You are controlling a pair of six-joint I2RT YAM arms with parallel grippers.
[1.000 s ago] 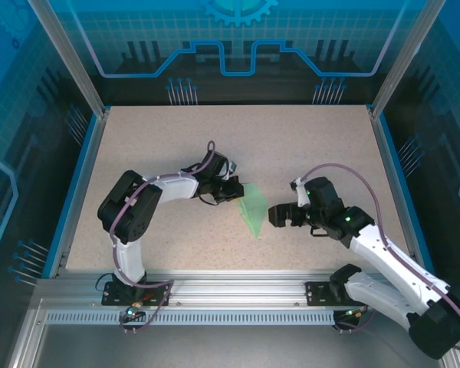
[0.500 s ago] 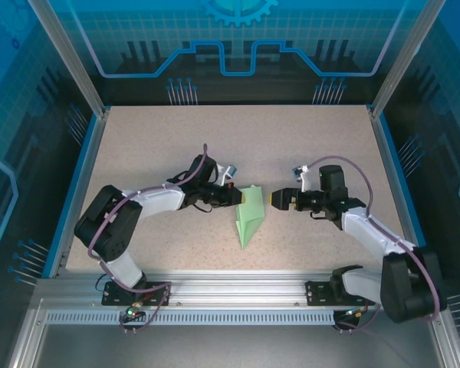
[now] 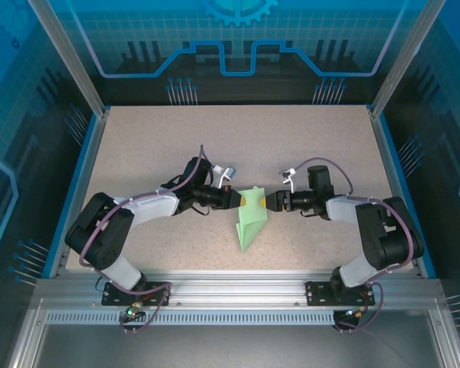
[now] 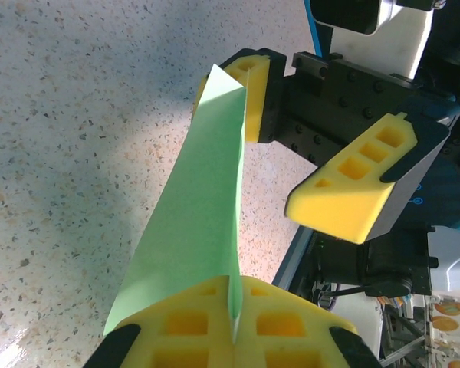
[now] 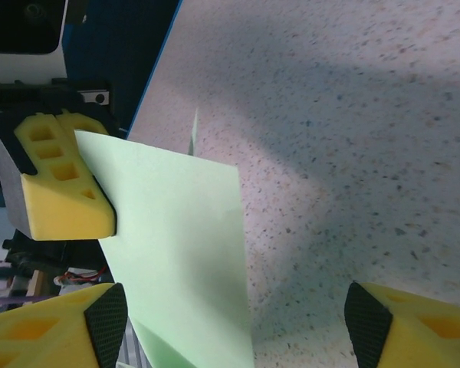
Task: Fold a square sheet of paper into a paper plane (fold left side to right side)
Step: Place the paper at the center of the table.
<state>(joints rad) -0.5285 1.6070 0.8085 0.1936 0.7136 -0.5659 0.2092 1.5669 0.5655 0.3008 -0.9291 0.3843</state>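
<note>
The paper plane [image 3: 250, 218] is held up above the middle of the table [image 3: 307, 138], between the two arms. It is a slim pale green dart with its point towards the near edge. The left gripper [image 3: 241, 198] grips the wide far end from the left, its pads pressed tight together with the folded paper between them. The right gripper [image 3: 270, 201] faces it from the right, jaws wide apart at the same end; one pad [image 4: 249, 92] sits right by the paper's corner, the other stands clear
</note>
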